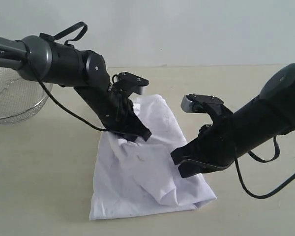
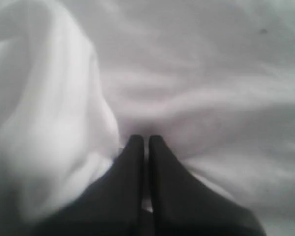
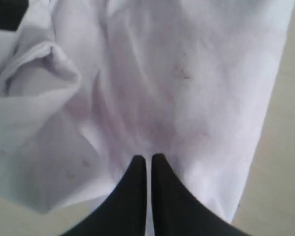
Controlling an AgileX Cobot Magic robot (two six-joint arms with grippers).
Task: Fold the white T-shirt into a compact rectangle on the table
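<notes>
With the shirt [image 1: 137, 177] lying half-folded on the surface [image 1: 49, 187] beside the basket [image 1: 10, 98], left jaws clenched at its basket-side edge should move the cloth, while right jaws hover shut and empty above the far side.

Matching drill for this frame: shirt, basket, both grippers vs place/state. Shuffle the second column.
1 white T-shirt
2 wire basket
3 left gripper
4 right gripper

a far left on the table, apart from the shirt
b shut, above the shirt's right side
c rumpled, mid-table
d shut, at the shirt's bunched upper left

Pairs: 1-c, 2-a, 3-d, 4-b
</notes>
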